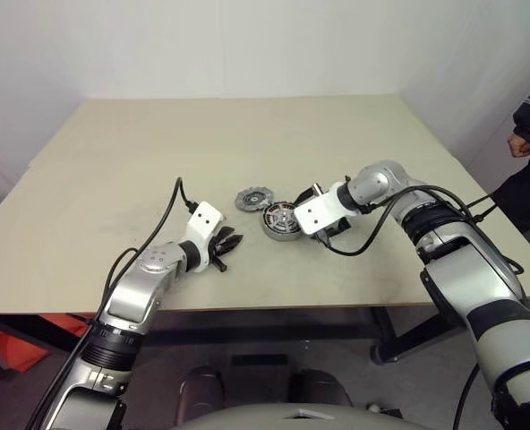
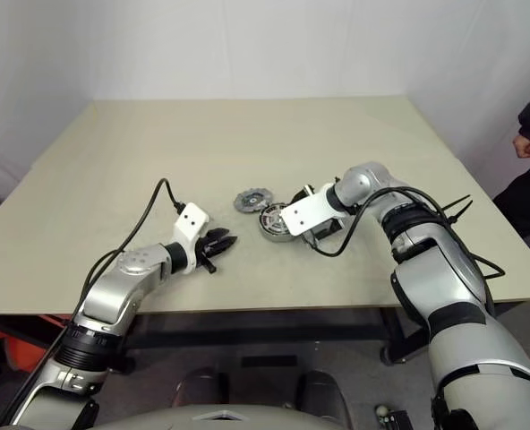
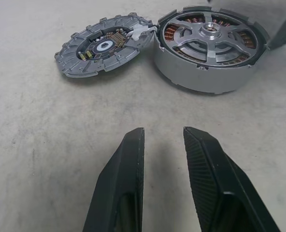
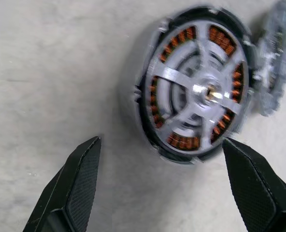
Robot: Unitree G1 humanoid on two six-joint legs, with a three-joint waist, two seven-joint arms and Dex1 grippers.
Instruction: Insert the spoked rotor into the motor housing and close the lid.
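The spoked rotor (image 3: pixel 211 36) sits inside the motor housing (image 3: pixel 206 72) on the counter (image 1: pixel 247 143). The lid (image 3: pixel 104 46) lies touching the housing. The right gripper (image 4: pixel 160 179) hangs spread wide, empty, just beside the housing; the left gripper (image 3: pixel 163 159) is near, slightly parted, empty.

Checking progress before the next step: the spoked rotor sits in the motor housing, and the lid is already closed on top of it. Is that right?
Not quite. The spoked rotor does sit in the motor housing, but the lid is not on top: it lies on the table beside the housing, inner side up. The left wrist view shows this clearly.
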